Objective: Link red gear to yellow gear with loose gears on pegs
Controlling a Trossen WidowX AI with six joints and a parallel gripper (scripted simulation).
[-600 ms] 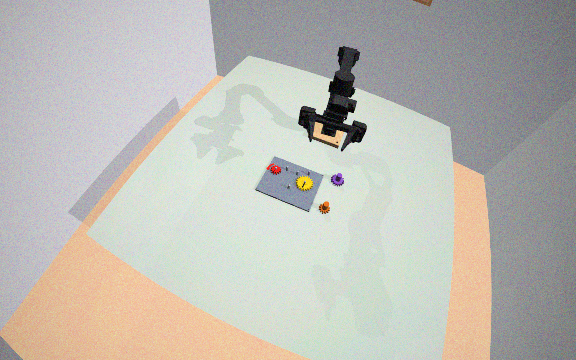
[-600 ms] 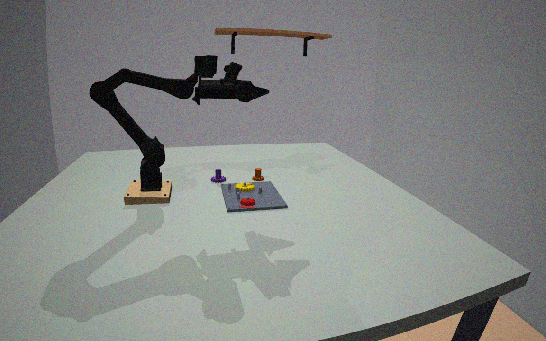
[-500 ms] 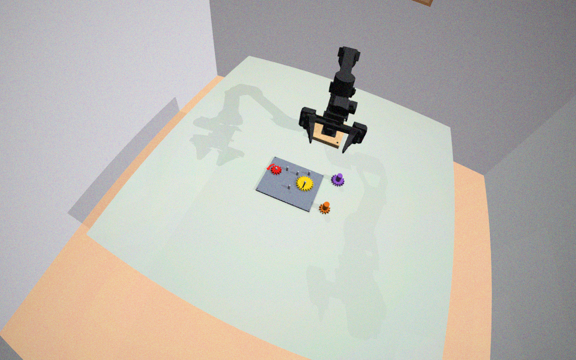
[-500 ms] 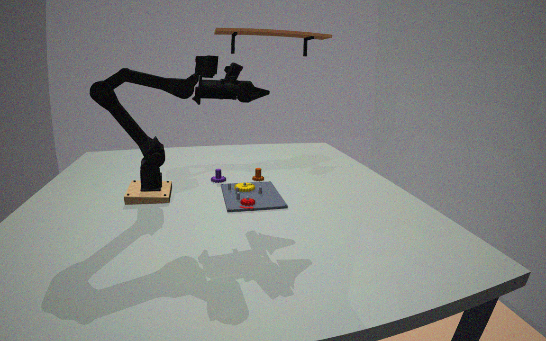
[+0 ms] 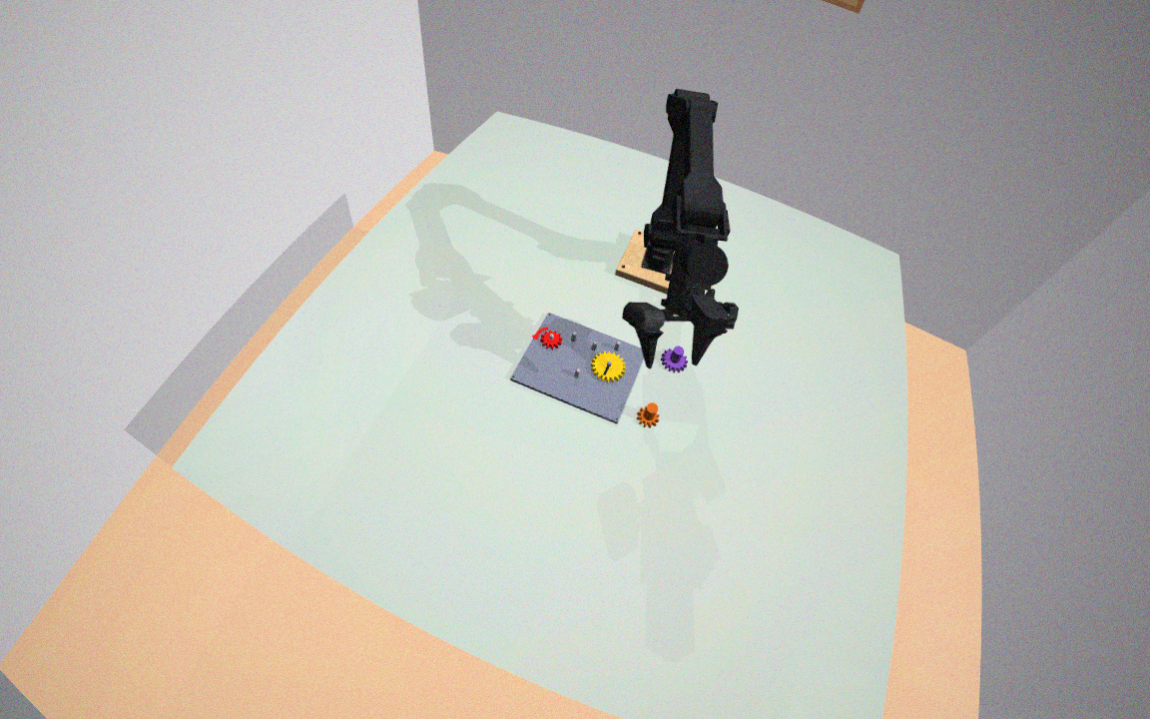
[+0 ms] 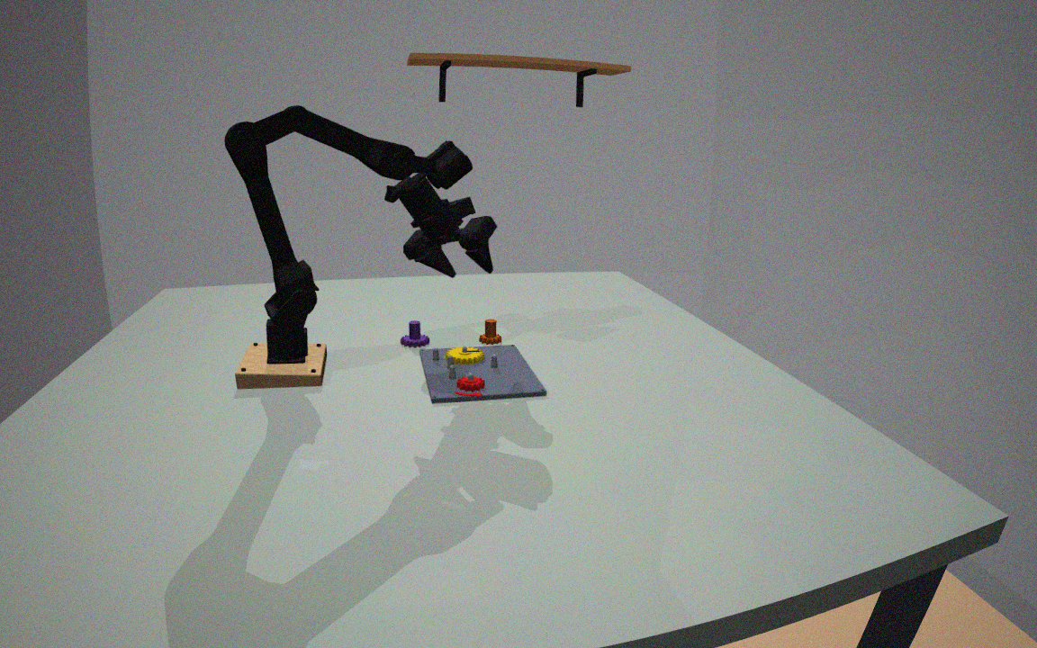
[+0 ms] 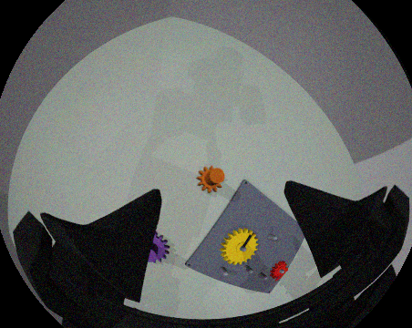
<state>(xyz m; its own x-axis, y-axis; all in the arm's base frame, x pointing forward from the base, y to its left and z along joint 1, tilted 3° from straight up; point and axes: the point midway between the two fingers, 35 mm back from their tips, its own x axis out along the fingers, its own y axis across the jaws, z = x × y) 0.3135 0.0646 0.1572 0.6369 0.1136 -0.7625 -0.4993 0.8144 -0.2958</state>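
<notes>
The grey board lies on the table. The red gear and the yellow gear sit on its pegs. Several pegs on it stand bare, one of them apart from the others. The purple gear and the orange gear stand upright on the table beside the board, knobs up. My gripper is open and empty, high above the table. A finger partly hides the purple gear in the wrist view.
The arm's wooden base stands behind the board in the top view. A wooden shelf hangs on the wall in the exterior view. The table edge is far from the board.
</notes>
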